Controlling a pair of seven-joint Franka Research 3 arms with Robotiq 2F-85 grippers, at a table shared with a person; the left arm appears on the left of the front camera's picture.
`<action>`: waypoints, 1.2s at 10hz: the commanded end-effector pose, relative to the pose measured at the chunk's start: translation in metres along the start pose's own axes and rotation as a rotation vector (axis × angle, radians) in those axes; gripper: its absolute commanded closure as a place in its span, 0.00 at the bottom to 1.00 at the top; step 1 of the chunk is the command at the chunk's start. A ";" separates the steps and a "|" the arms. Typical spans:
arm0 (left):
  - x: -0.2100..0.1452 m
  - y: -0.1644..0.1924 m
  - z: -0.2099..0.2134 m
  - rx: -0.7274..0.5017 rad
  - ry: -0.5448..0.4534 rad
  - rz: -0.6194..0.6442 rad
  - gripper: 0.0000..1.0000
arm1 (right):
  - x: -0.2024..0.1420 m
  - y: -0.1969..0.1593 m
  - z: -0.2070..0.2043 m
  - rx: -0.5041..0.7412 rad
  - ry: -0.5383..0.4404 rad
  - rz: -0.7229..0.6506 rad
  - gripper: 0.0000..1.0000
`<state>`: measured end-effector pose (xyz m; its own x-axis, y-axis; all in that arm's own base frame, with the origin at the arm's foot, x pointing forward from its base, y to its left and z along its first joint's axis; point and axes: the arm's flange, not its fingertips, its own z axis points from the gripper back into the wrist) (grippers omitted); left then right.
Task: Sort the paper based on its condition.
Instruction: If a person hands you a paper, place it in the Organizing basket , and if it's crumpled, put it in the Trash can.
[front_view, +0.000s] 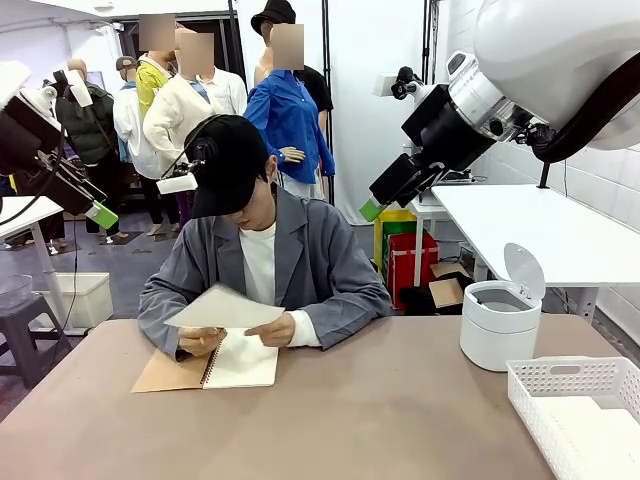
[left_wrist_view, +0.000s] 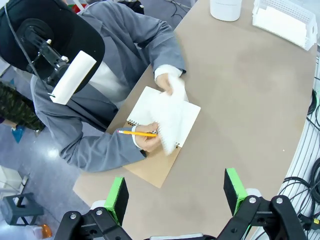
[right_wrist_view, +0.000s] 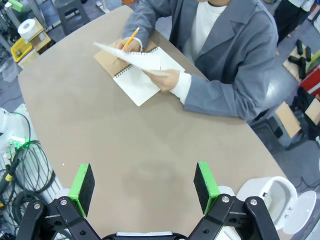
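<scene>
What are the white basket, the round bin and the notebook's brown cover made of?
The basket looks like moulded white plastic, with lattice walls. The bin seems smooth, slightly glossy plastic, though coated metal is possible. The notebook cover looks like matte brown card, thin and flat.

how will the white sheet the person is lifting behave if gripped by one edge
Probably floppy: the sheet is thin and bends slightly where the person's hand lifts it over the notebook. Likely very light, since one hand raises it by an edge. A hard pinch would probably crease it, being so thin.
</scene>
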<state>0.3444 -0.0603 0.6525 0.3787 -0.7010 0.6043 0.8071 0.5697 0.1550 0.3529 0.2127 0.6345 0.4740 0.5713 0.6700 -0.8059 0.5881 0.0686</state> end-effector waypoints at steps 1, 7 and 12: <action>0.000 0.000 0.000 -0.003 0.000 0.000 0.00 | 0.000 -0.001 0.000 0.007 -0.001 0.005 0.00; 0.000 0.000 0.000 -0.003 0.000 0.000 0.00 | 0.000 -0.001 0.000 0.007 -0.001 0.005 0.00; 0.000 0.000 0.000 -0.003 0.000 0.000 0.00 | 0.000 -0.001 0.000 0.007 -0.001 0.005 0.00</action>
<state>0.3444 -0.0603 0.6525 0.3787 -0.7010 0.6043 0.8071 0.5697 0.1550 0.3529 0.2127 0.6345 0.4739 0.5713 0.6701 -0.8059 0.5881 0.0686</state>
